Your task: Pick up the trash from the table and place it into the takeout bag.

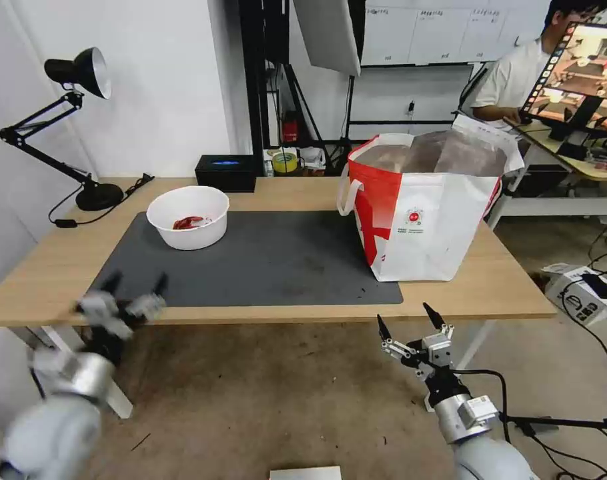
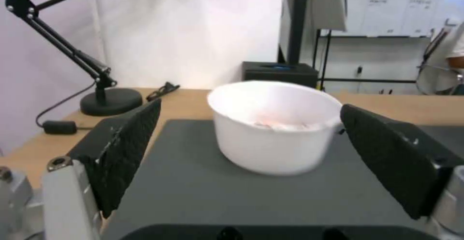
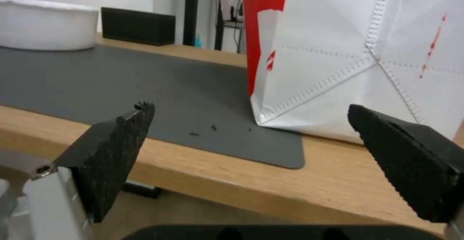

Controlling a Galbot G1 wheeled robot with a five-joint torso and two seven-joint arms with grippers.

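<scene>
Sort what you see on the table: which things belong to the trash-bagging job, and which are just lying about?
Job: white bowl with red scraps; takeout bag; left tool, open at the table's near edge.

Lying about: desk lamp; black box; grey mat.

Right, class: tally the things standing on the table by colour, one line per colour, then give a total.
White: 1, the round white plastic bowl.
Black: 2, the black desk lamp and the black box.
Dark grey: 1, the large grey mat.
Red-and-white: 1, the boxy takeout bag.
Total: 5.
</scene>
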